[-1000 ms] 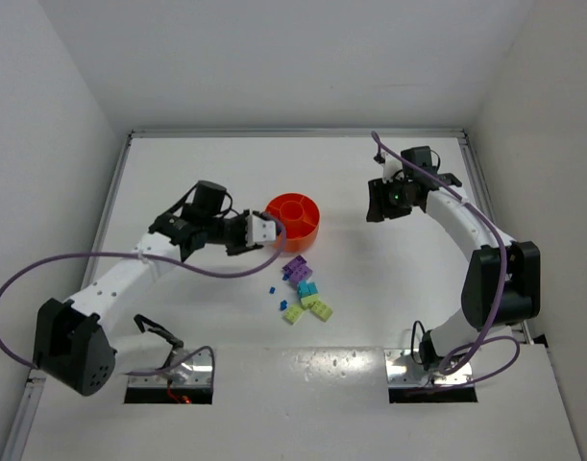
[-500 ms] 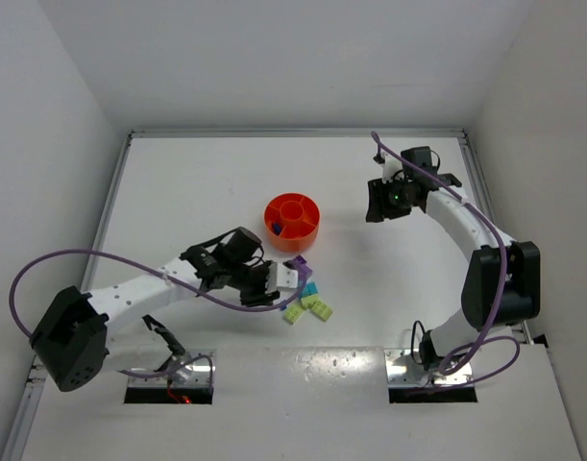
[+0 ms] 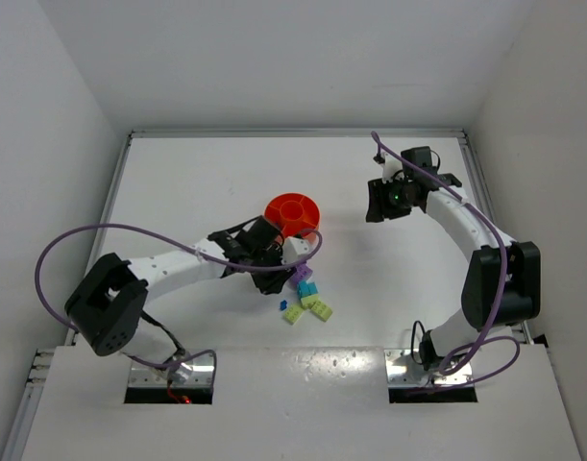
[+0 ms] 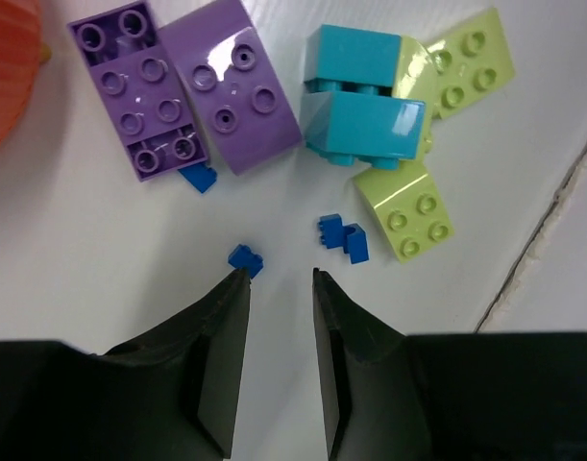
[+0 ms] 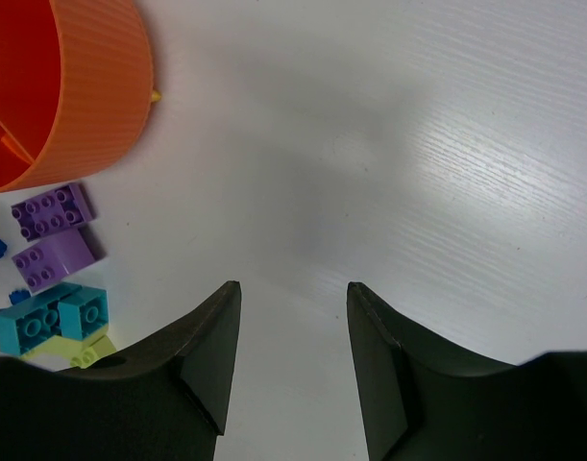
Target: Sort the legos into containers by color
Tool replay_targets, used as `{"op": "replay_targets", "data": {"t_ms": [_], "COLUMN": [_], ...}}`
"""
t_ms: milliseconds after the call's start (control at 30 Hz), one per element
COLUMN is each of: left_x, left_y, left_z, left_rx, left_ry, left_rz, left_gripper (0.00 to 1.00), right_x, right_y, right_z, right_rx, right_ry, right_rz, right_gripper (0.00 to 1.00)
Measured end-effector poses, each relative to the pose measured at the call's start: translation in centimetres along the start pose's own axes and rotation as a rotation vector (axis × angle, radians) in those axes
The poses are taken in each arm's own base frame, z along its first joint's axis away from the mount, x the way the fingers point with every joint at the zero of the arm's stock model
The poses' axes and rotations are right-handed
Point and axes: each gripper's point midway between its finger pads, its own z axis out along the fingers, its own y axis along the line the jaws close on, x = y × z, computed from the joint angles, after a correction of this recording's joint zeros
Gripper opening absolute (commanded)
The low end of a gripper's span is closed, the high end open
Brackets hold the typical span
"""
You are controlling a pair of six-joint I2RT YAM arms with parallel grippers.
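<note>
The legos lie in a loose pile just in front of the orange bowl. The left wrist view shows two purple bricks, teal bricks, yellow-green bricks and tiny blue pieces. My left gripper is open and empty, low over the table beside the pile; its left fingertip points toward a tiny blue piece. From above, the left gripper covers part of the purple bricks. My right gripper is open and empty, right of the bowl, over bare table.
The bowl's edge shows at the top left of the left wrist view. A table seam runs just in front of the pile. White walls close the table on three sides. The right arm arches along the right side.
My left gripper left the bowl's near side, swung down toward the front, then came up to the lego pile. The right arm has not moved.
</note>
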Motion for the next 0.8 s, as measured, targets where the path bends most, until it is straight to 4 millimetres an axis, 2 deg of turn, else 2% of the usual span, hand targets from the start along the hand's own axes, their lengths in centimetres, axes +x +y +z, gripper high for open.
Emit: {"op": "replay_targets", "data": {"t_ms": [200, 800], "left_x": [-0.9, 1.6], "left_y": [1.0, 1.9], "left_z": [-0.2, 1.5], "left_rx": [-0.072, -0.151], "left_ry": [-0.009, 0.101], "left_rz": [-0.080, -0.166], "left_gripper": [0.39, 0.39], "right_x": [0.0, 0.4], "right_y": [0.0, 0.0], "right_z": [0.0, 0.1], "right_rx": [0.000, -0.001], "right_ry": [0.000, 0.008], "right_rz": [0.000, 0.002], "right_gripper": [0.49, 0.49]}}
